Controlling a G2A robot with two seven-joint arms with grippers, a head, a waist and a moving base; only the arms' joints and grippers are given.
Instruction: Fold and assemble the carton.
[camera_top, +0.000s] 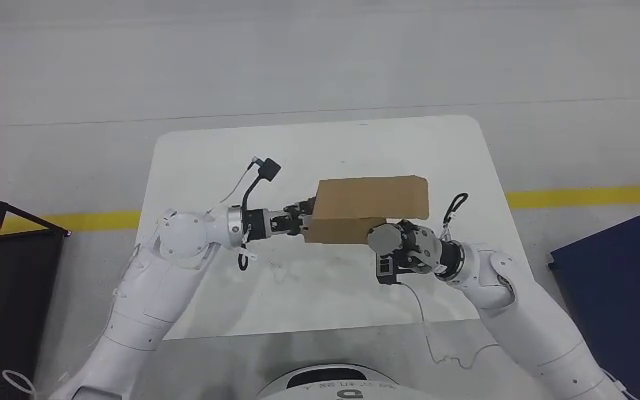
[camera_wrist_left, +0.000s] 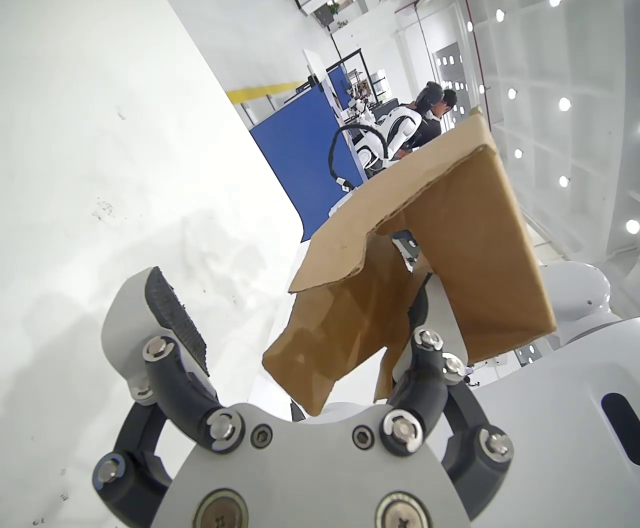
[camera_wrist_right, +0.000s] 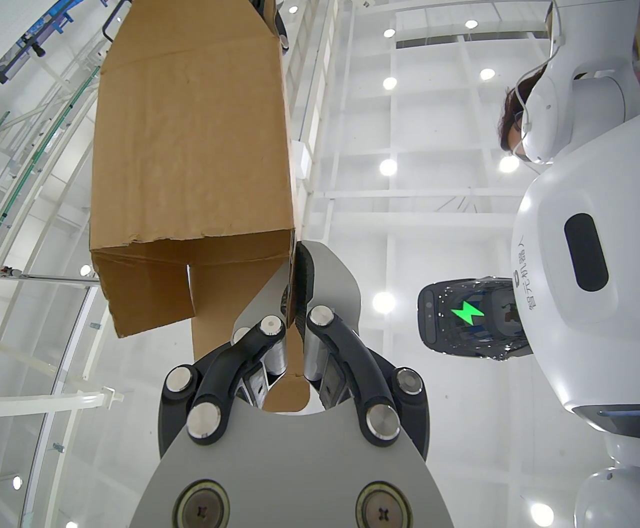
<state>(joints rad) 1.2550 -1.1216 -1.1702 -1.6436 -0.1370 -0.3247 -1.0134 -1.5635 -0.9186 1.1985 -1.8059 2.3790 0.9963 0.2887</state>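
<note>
1. While the right gripper is pressed together on one wall of the single brown carton, pinching the cardboard at an open end, the left gripper stands spread wide at the carton's other end.
2. One ribbed pad of the left gripper is well apart from the cardboard. A loose flap hangs between its two fingers. I cannot tell whether the other finger touches the flap.
3. Counted: one carton, two grippers, one white table.
4. The carton lies lengthwise between the two arms over the table's middle. It is a cardboard tube open at both ends with its flaps unfolded. I cannot tell whether it touches the tabletop.
5. Bare tabletop shows on all four sides of the carton, out to straight edges and rounded corners. The far strip is free of arms, while the two arms cross the near left and near right corners.
6. Past the table's right edge, a yellow floor stripe and a blue partition lie well apart from the carton.
</note>
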